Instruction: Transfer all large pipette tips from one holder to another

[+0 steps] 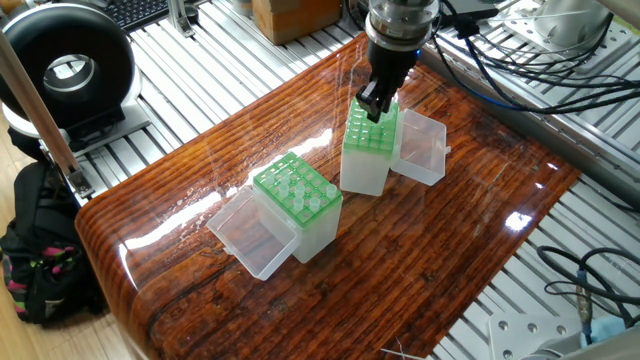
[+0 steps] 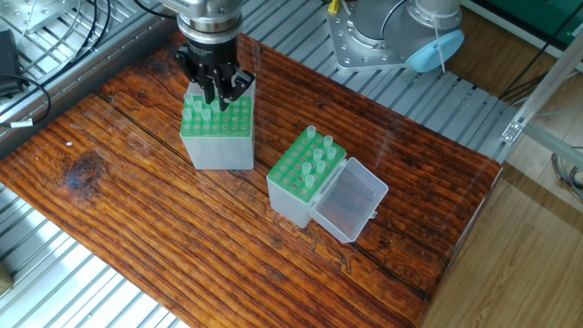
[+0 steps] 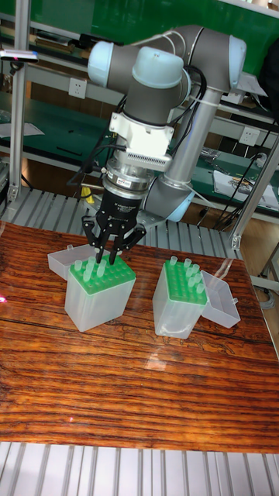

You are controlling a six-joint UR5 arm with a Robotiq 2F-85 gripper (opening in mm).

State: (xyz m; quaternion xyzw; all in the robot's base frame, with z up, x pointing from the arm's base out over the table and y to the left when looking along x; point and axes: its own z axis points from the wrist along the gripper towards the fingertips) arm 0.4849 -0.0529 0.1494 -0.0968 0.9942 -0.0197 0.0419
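Two clear boxes with green grid tops stand on the wooden table. The far holder has a few large pipette tips standing in it. My gripper points straight down, with its fingertips at this holder's green top. The fingers stand close together, and what lies between them is hidden. The near holder carries several whitish tips sticking up from its grid.
Each box has a clear hinged lid lying open beside it. A black round device stands past the table's left edge. Cables run along the aluminium frame behind the arm.
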